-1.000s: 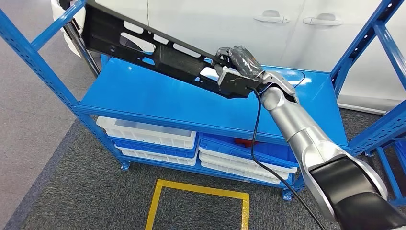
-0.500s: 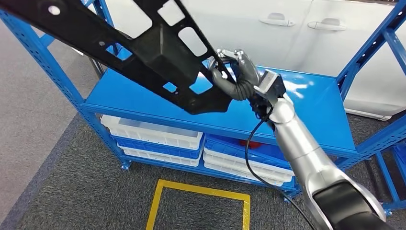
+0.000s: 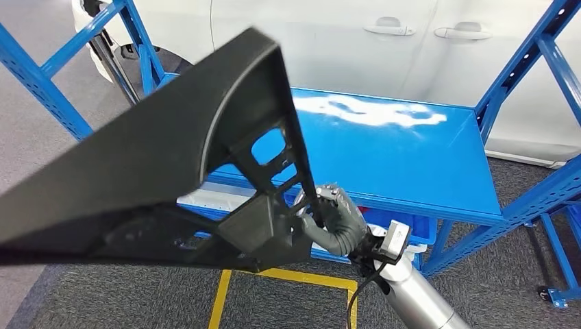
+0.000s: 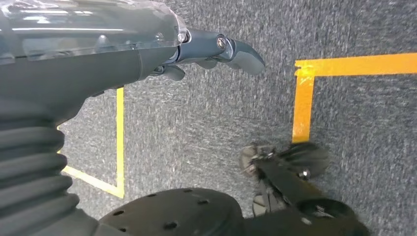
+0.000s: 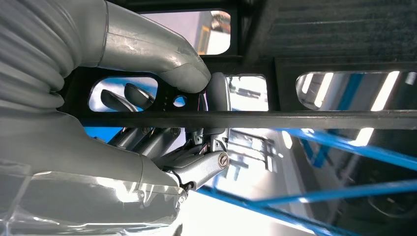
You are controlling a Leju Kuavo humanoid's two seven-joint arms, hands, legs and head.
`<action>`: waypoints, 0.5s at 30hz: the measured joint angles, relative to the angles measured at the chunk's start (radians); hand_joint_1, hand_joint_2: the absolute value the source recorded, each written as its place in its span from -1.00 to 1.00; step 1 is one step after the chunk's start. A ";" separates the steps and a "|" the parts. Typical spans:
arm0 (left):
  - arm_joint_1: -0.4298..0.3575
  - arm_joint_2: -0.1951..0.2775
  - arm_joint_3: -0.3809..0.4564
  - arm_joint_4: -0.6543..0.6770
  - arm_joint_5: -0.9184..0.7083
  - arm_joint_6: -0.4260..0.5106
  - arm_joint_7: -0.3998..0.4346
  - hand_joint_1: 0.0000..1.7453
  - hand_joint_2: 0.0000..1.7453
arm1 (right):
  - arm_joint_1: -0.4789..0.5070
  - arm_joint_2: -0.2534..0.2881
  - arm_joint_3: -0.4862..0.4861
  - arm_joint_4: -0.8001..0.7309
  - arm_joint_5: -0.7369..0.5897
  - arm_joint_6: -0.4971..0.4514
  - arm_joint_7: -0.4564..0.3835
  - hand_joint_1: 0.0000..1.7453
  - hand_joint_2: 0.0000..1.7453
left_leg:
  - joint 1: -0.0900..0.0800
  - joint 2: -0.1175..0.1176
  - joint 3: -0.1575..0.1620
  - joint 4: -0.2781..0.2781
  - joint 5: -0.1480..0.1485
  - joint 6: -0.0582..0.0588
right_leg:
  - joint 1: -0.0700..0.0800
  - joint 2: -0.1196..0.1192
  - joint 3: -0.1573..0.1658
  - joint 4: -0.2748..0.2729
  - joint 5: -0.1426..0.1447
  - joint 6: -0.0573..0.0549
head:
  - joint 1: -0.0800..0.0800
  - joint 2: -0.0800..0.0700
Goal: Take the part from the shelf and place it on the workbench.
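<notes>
Blue shelf (image 3: pixel 438 164) in front of a white car (image 3: pixel 329 41), grey carpet floor (image 3: pixel 103 301) with yellow tape square (image 3: pixel 288 277). Right hand (image 3: pixel 336 223) gripping the black part (image 3: pixel 157 178), fingers (image 5: pixel 147 140) wrapped through a cutout, thumb (image 5: pixel 162 54) pressed on top. Part lifted clear of the shelf, close to the head camera. Left hand (image 4: pixel 196 49) over the floor, holding nothing, fingers loosely apart.
</notes>
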 joint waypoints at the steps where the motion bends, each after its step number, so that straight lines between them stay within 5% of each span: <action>1: 0.000 0.000 0.000 0.000 -0.004 0.007 -0.002 -1.00 1.00 | 0.018 -0.004 0.008 -0.008 0.002 -0.001 0.006 1.00 1.00 | 0.001 0.000 -0.023 0.052 -0.018 -0.003 | 0.001 0.000 0.000 0.001 -0.001 -0.001 | 0.000 0.000; 3: 0.000 0.000 0.000 0.000 -0.010 0.019 -0.007 -1.00 1.00 | 0.045 -0.015 0.020 -0.020 0.005 -0.003 0.016 1.00 1.00 | 0.002 0.000 -0.020 0.050 0.002 -0.004 | 0.001 0.001 0.001 0.003 -0.001 0.000 | 0.000 0.000; 7: -0.012 0.000 0.001 0.000 -0.010 0.025 -0.020 -1.00 1.00 | 0.073 -0.048 0.030 -0.048 0.011 -0.022 0.030 1.00 1.00 | -0.002 -0.001 0.099 -0.182 0.095 0.010 | 0.003 0.003 -0.001 0.015 -0.008 0.012 | 0.000 0.000; 11: -0.020 0.000 0.008 0.000 0.002 0.000 -0.013 -1.00 1.00 | 0.098 -0.071 0.031 -0.063 0.020 -0.045 0.061 1.00 1.00 | -0.004 0.000 0.109 -0.211 0.112 0.034 | 0.001 0.004 -0.004 0.022 -0.009 0.034 | 0.000 0.000; 13: -0.026 -0.001 0.014 0.000 0.006 -0.011 -0.009 -1.00 1.00 | 0.110 -0.072 0.028 -0.066 0.021 -0.052 0.076 1.00 1.00 | -0.002 0.003 0.106 -0.221 0.124 0.046 | -0.001 0.005 -0.025 0.075 -0.058 0.043 | 0.000 0.000; 15: -0.030 -0.001 0.016 0.000 0.005 -0.023 -0.005 -1.00 1.00 | 0.125 -0.072 0.022 -0.067 0.016 -0.054 0.085 1.00 1.00 | -0.003 0.004 0.097 -0.221 0.131 0.051 | -0.005 0.005 -0.069 0.196 -0.136 0.049 | 0.000 0.000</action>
